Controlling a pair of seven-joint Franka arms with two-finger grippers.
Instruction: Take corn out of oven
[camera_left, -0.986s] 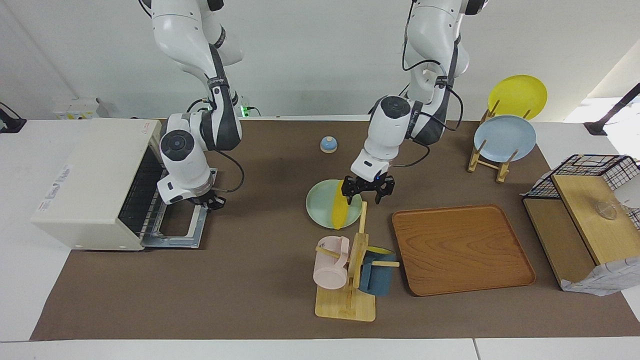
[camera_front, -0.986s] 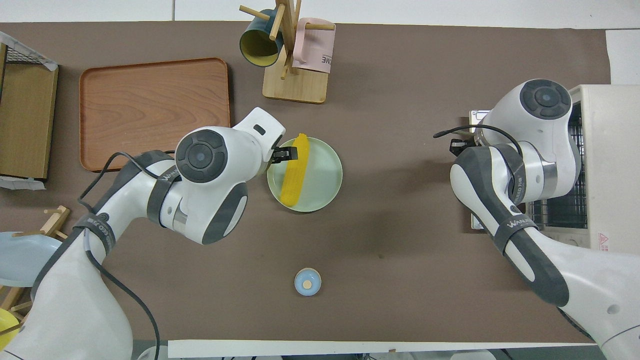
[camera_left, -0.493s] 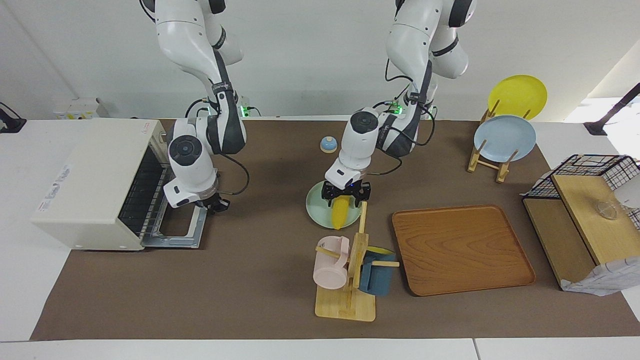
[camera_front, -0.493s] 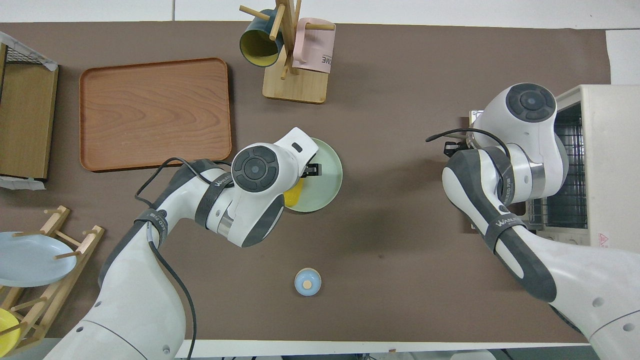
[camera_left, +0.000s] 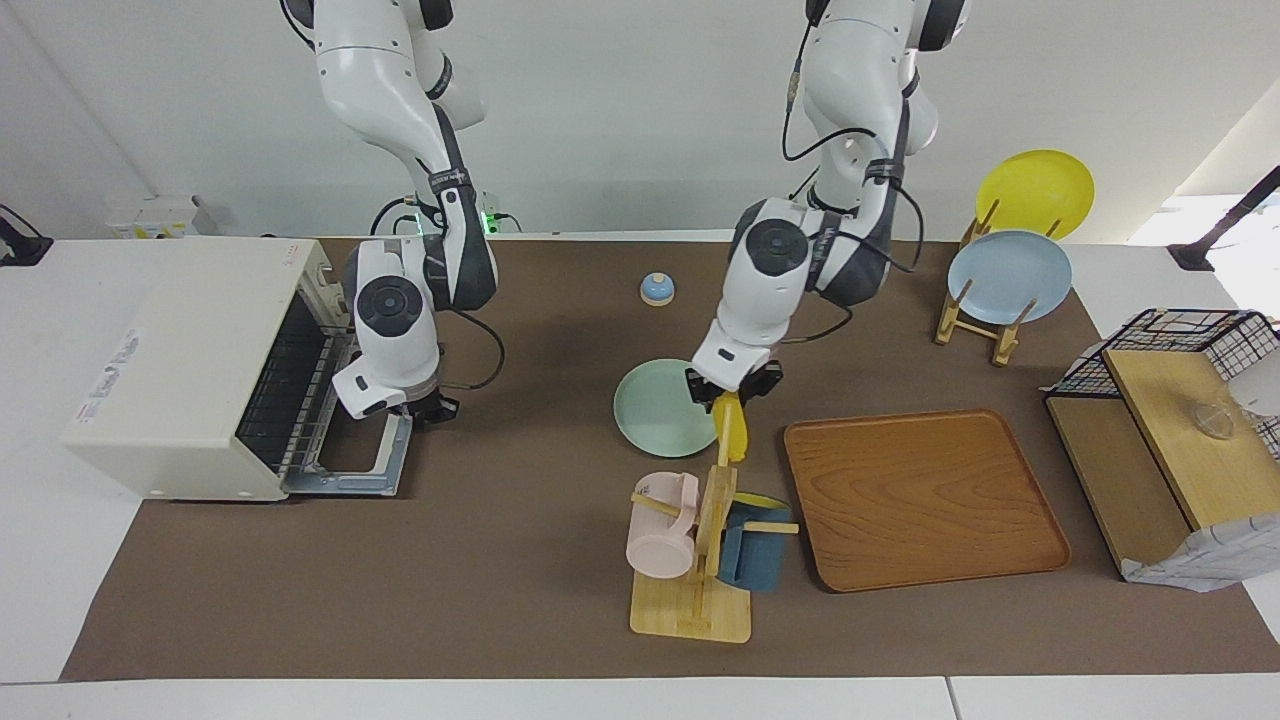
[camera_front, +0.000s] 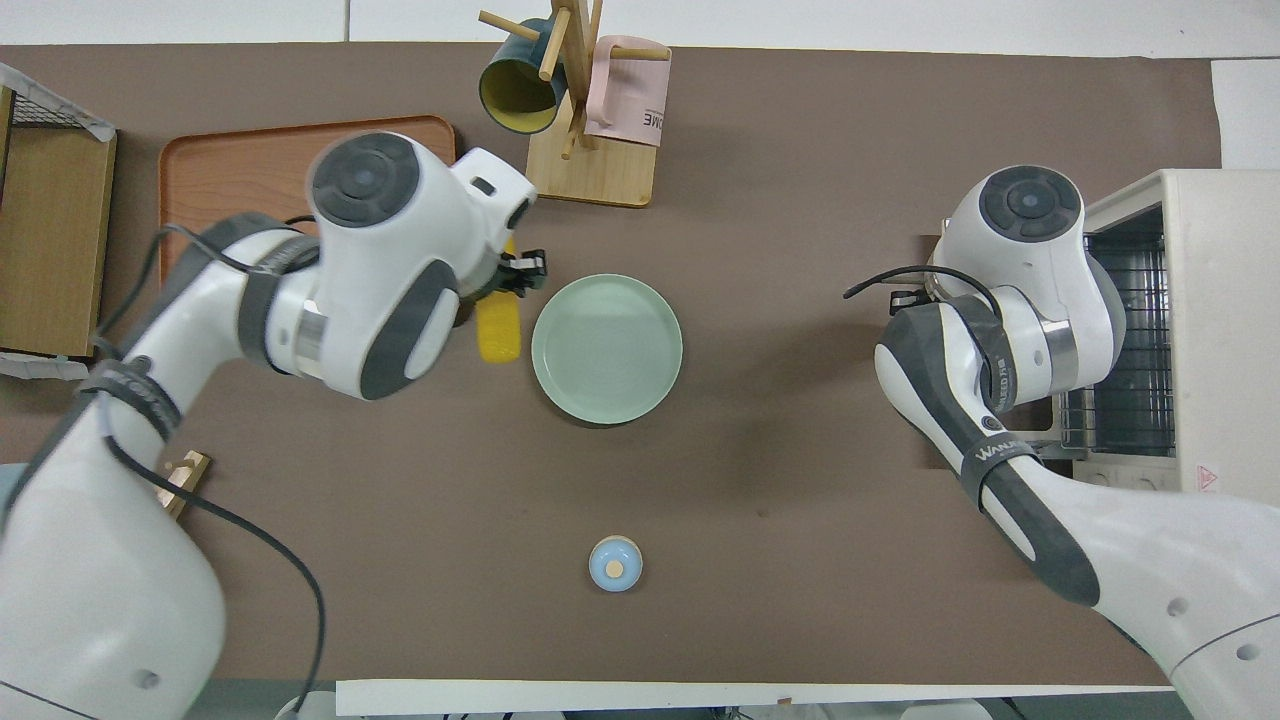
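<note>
My left gripper (camera_left: 728, 398) is shut around the middle of the yellow corn (camera_left: 735, 432). The corn hangs roughly level in the air over the brown mat, between the empty green plate (camera_left: 655, 410) and the wooden tray (camera_left: 920, 500). In the overhead view the corn (camera_front: 498, 335) shows beside the green plate (camera_front: 607, 350), under my left gripper (camera_front: 512, 275). The cream oven (camera_left: 180, 350) stands at the right arm's end of the table, its door (camera_left: 350, 482) folded down flat and its wire rack (camera_left: 285, 395) bare. My right gripper (camera_left: 425, 408) hangs over the open door.
A mug rack (camera_left: 690, 600) with a pink and a blue mug stands just farther from the robots than the corn. A small blue bell (camera_left: 657, 289) sits nearer to the robots. A plate rack (camera_left: 1008, 275) and a wire basket (camera_left: 1165, 340) stand at the left arm's end.
My left gripper came down on the corn lying on the green plate, closed on it, and lifted it off toward the tray. The plate is now empty. The right arm shifted only slightly.
</note>
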